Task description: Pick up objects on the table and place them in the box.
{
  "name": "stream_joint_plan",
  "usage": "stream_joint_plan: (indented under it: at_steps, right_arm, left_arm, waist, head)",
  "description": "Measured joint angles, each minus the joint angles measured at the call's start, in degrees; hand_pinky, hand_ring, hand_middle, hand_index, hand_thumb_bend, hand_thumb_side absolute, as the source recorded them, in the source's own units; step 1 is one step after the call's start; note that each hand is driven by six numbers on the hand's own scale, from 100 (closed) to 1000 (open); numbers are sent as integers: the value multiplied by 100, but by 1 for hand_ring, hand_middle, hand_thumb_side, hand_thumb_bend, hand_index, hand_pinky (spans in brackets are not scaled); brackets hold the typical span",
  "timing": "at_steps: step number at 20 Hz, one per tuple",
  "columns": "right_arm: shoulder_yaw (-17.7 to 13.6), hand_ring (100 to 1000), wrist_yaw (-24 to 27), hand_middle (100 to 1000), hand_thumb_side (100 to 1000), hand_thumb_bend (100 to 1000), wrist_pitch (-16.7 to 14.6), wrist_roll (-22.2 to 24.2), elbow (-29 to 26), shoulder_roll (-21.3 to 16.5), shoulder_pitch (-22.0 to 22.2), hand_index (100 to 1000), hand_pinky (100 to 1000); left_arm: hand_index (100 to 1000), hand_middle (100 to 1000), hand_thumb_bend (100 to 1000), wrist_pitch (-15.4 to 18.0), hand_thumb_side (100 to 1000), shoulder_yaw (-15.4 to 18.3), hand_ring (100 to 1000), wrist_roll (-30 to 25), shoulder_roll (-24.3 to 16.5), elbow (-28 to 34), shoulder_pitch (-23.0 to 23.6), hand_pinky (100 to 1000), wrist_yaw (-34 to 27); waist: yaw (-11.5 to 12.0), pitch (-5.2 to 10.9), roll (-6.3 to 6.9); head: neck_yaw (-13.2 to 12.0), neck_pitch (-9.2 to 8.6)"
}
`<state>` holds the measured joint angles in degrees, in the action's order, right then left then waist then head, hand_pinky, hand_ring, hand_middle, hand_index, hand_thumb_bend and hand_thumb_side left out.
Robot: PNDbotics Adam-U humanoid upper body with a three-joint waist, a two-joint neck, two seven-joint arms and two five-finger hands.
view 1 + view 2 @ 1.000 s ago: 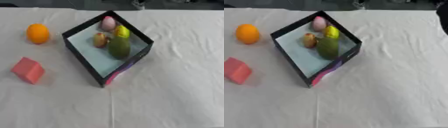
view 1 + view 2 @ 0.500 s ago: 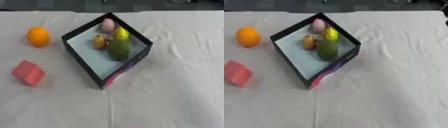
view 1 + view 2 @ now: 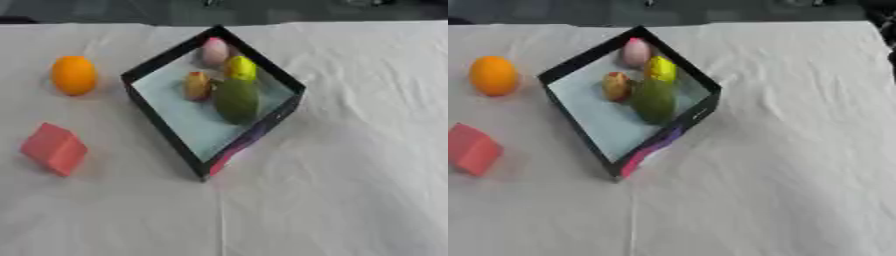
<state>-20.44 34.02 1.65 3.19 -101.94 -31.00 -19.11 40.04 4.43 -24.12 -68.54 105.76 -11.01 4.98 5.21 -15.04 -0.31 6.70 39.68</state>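
Neither the left hand nor the right hand shows in either eye view, and no arm or wrist reaches in from the sides or the lower corners. A dark strip (image 3: 889, 45) lies at the upper right edge of the right eye view; whether it is part of the right arm cannot be told

A matt white cloth (image 3: 350, 165), lightly creased, covers the table. On it sits a box (image 3: 166, 127) with matt black walls and a smooth pale blue floor. Left of the box, an orange (image 3: 73, 75) looks smooth-skinned, and a pink block (image 3: 54, 148) looks matt.
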Motion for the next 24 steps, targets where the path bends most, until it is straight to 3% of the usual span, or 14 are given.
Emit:
stream_joint_plan:
  at_steps: [5, 10, 15, 21, 24]
  right_arm:
    - [0, 724, -39, 715, 604, 100, 62, 28, 143, 1, -62, 867, 926]
    - [17, 719, -103, 711, 607, 100, 121, 60, 256, 15, -105, 864, 926]
    - [42, 717, -106, 709, 609, 100, 167, 92, 331, 44, -112, 862, 927]
    - [72, 714, -124, 706, 611, 100, 220, 104, 378, 44, -135, 861, 927]
    - [74, 713, -126, 705, 612, 100, 244, 106, 382, 45, -135, 861, 928]
  left_arm:
    - [876, 834, 224, 165, 356, -349, 907, 165, -63, -483, -230, 970, 437]
    - [874, 825, 266, 224, 348, -663, 905, 224, -63, -738, -466, 968, 535]
    - [867, 814, 256, 160, 322, -997, 904, 160, -62, -713, -726, 967, 581]
    - [870, 815, 177, -5, 411, -1379, 905, -5, -9, -693, -1076, 974, 446]
    - [872, 815, 146, -84, 398, -1511, 907, -84, 44, -681, -1171, 978, 263]
  waist:
    - [-3, 0, 0]
    - [4, 0, 0]
    - [10, 2, 0]
    - [-9, 7, 0]
    - [-15, 8, 0]
  head:
    - [-125, 5]
    - [-232, 8]
    - [-301, 58]
    - [-370, 122]
    - [-373, 156]
